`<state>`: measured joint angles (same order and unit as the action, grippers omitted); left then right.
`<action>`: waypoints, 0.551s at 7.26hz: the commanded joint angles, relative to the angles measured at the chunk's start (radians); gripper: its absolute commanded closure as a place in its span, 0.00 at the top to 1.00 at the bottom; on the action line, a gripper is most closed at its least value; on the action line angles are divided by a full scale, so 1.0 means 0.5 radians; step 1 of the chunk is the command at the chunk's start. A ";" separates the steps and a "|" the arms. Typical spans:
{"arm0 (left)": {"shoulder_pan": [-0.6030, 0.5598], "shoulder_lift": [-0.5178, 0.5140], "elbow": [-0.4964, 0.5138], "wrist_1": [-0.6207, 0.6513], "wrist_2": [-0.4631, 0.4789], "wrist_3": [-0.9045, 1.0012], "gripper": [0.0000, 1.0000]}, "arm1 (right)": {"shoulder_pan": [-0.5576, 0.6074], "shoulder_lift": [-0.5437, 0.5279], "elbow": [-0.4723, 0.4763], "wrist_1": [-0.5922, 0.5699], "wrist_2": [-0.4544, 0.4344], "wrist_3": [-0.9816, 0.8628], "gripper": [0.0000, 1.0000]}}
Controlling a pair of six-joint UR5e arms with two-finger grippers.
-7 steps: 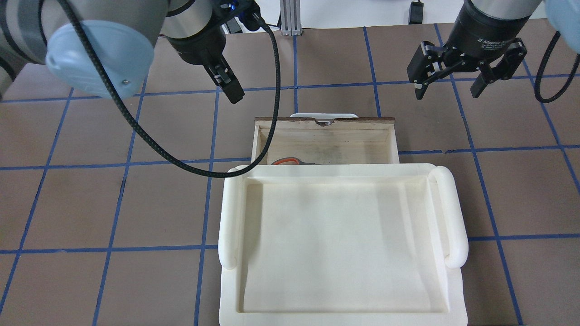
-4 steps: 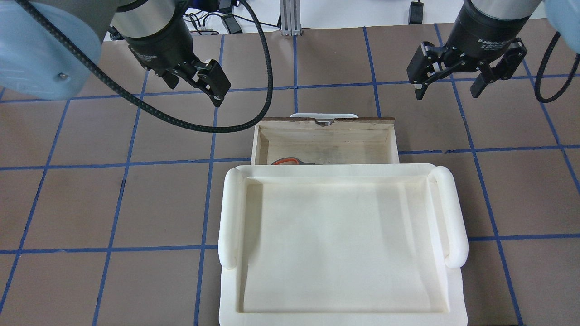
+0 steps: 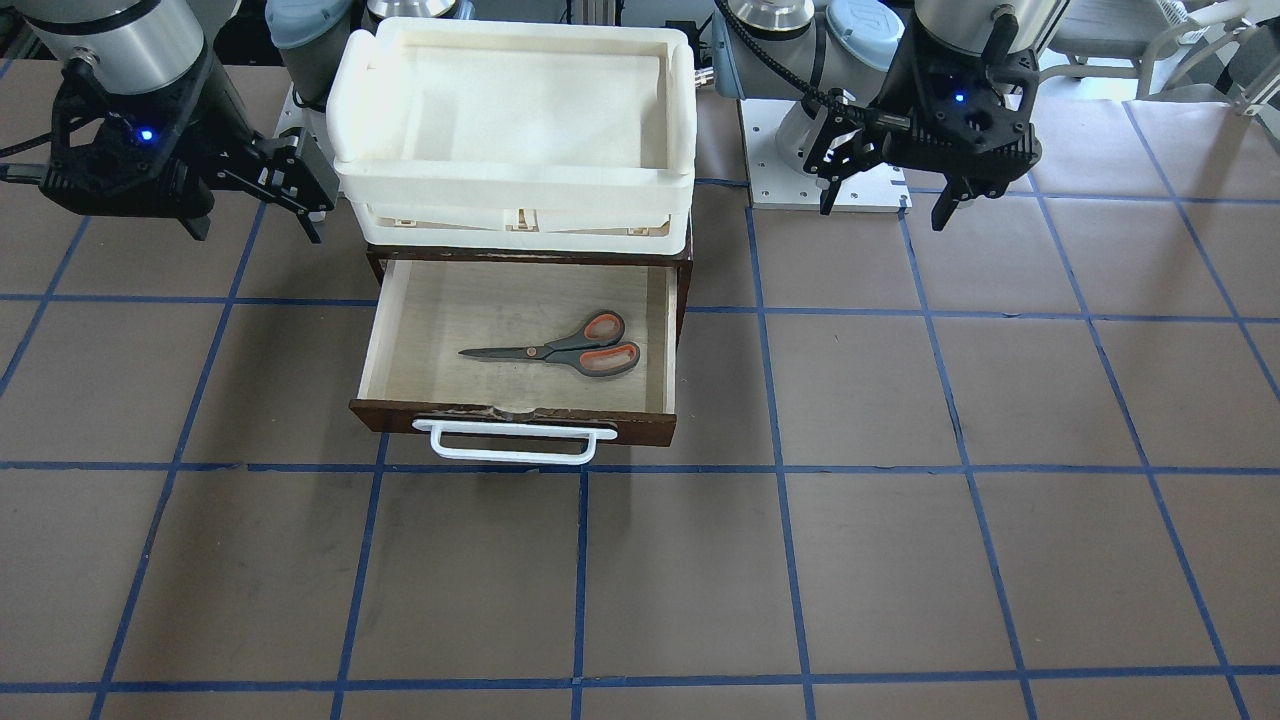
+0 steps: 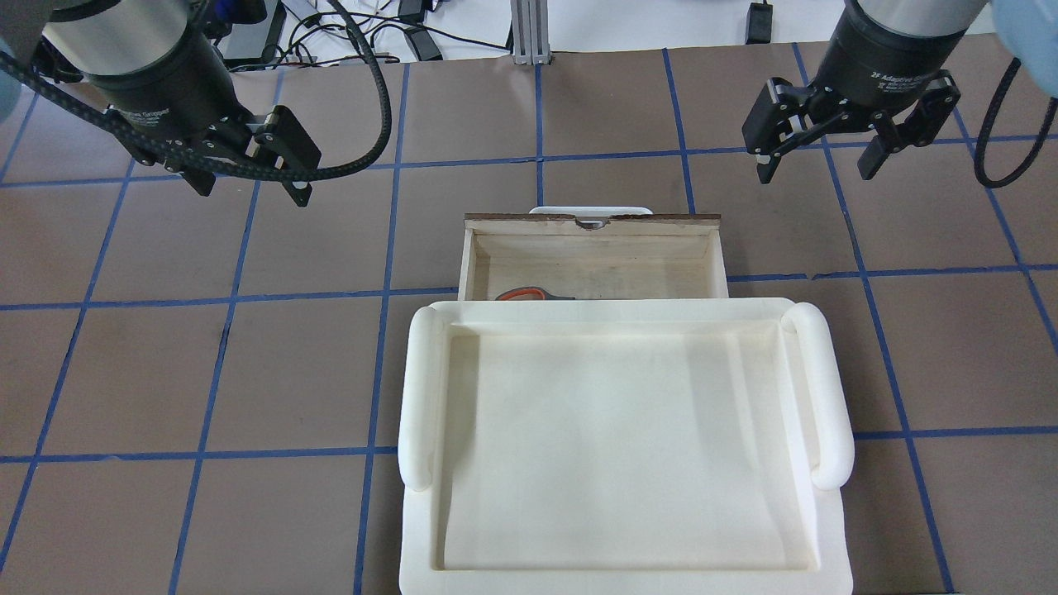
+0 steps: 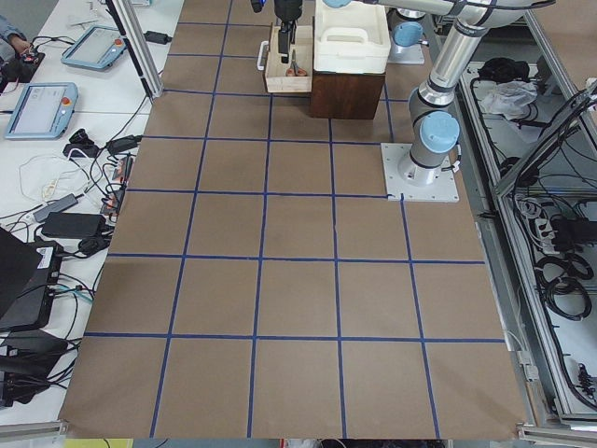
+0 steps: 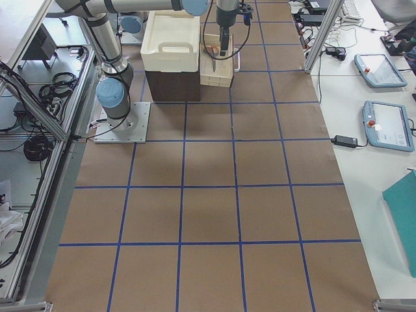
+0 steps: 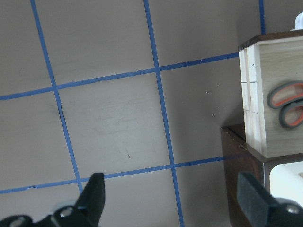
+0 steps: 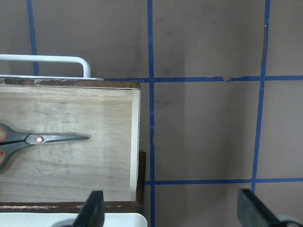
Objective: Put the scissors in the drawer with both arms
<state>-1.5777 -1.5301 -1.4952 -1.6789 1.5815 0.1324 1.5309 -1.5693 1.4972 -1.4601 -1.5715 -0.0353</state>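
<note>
The scissors lie flat inside the open drawer, blades pointing toward the robot's right. Its white bar handle faces away from the robot. The overhead view shows only one orange-lined loop of the scissors at the drawer's near edge. My left gripper is open and empty, above the table to the left of the drawer. My right gripper is open and empty to the drawer's right. The left wrist view shows the scissor loops. The right wrist view shows the blades.
A cream-white plastic tray sits on top of the dark brown cabinet that holds the drawer. The brown table has a blue tape grid. The left arm's base plate is to the left of the cabinet. Tablets and cables lie on side tables.
My left gripper has swung left and away from the drawer and turned so both fingers show spread open. The right gripper, the drawer and the scissors have not moved.
</note>
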 commanded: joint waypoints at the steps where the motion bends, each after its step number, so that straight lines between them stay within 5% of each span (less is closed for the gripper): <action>1: 0.005 0.017 -0.007 -0.008 -0.043 -0.142 1.00 | 0.000 0.000 0.000 0.003 0.002 0.000 1.00; 4: -0.035 0.023 -0.010 -0.005 -0.037 -0.283 1.00 | 0.000 0.000 0.000 -0.001 0.002 0.000 1.00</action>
<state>-1.5875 -1.5201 -1.5000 -1.6817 1.5618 0.0059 1.5309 -1.5693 1.4972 -1.4591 -1.5708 -0.0353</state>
